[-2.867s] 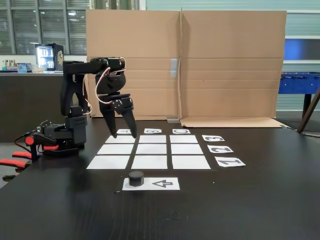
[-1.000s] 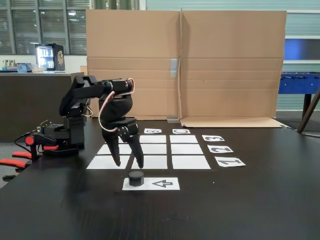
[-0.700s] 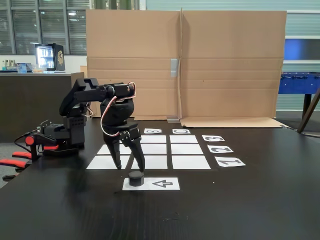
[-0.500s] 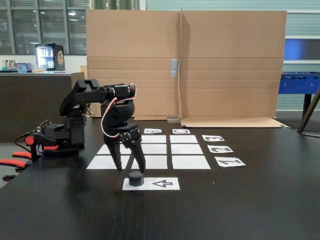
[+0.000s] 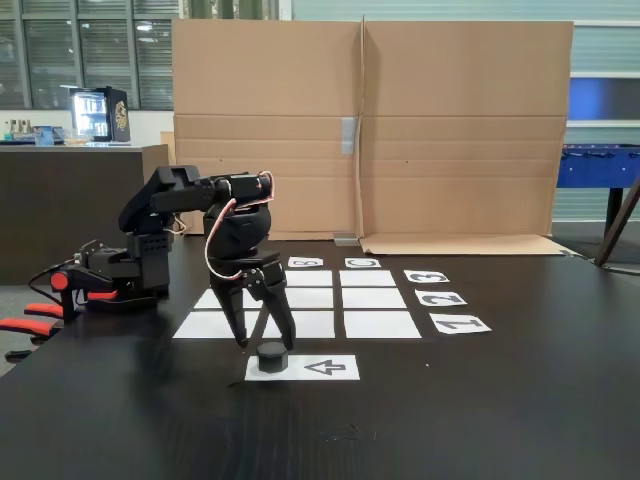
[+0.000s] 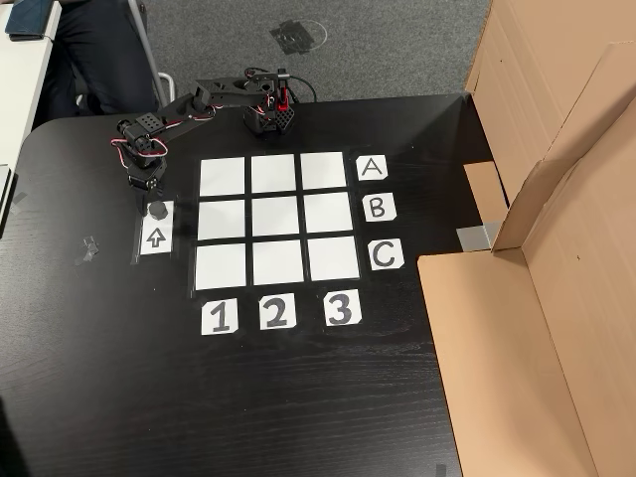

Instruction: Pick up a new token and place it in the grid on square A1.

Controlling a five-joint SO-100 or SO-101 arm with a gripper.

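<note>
The token (image 5: pixel 272 356) (image 6: pixel 157 211) is a small black puck sitting on the blank end of the white arrow strip (image 5: pixel 322 368) (image 6: pixel 156 239). My gripper (image 5: pixel 263 343) (image 6: pixel 151 195) hangs open right over it, pointing down. One fingertip stands left of the puck and the other at its right, about level with its top. Nothing is held. The grid (image 5: pixel 372 298) (image 6: pixel 277 217) of nine white cells lies just behind. Square A1 (image 5: pixel 205 324) (image 6: pixel 222 177) is the near-left cell in the fixed view, blank, with my finger partly in front of it.
Number cards 1 (image 5: pixel 460 324), 2 and 3 line the grid's right side in the fixed view; letter cards A (image 6: pixel 371 167), B, C line its far side. The arm's base (image 5: pixel 125 275) stands at back left. A cardboard wall (image 5: pixel 370 130) rises behind.
My gripper came forward from the grid's far edge and dropped low, ending just above the token. It stayed open. The token has not moved.
</note>
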